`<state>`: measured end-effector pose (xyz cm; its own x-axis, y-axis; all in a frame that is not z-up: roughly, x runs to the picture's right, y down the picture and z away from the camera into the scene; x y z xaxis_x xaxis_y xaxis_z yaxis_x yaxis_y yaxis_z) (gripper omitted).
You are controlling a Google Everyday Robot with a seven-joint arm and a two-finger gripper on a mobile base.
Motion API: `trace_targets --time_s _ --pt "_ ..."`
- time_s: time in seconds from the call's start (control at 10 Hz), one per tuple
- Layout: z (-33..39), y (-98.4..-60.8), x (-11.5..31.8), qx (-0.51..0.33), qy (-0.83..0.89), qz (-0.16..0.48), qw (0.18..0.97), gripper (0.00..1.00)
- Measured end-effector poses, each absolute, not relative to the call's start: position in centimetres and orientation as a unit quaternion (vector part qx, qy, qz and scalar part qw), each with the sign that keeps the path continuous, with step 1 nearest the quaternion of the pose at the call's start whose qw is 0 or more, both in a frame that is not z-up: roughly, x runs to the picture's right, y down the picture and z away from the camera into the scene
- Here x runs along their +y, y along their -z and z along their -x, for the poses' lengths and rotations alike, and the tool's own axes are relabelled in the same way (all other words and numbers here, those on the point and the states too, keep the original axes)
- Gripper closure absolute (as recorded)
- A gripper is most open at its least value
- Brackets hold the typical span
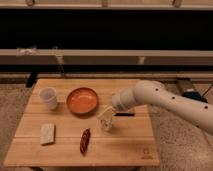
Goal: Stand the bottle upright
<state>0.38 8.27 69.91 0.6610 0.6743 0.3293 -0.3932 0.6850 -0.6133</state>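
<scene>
A wooden table (131, 146) carries a translucent white cup (48, 98) at left, an orange bowl (82, 100) beside it, a pale flat packet (47, 133) and a dark red elongated object (85, 140) nearer the front. The gripper (107, 118) hangs over the table's middle at the bottle (106, 121).

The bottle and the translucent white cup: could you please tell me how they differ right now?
The bottle sits at the gripper, right of the orange bowl; the cup stands free, left of it. The bottle looks tilted and slim; the cup is upright, wider and open-topped. Both are whitish and over the wooden table.
</scene>
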Motion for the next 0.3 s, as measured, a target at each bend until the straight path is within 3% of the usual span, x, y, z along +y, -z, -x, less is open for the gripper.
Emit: trace_targets --time_s 0.3 --pt "-0.22 -69.9 8.27 -0.277 -0.304 0.255 0.875 0.2"
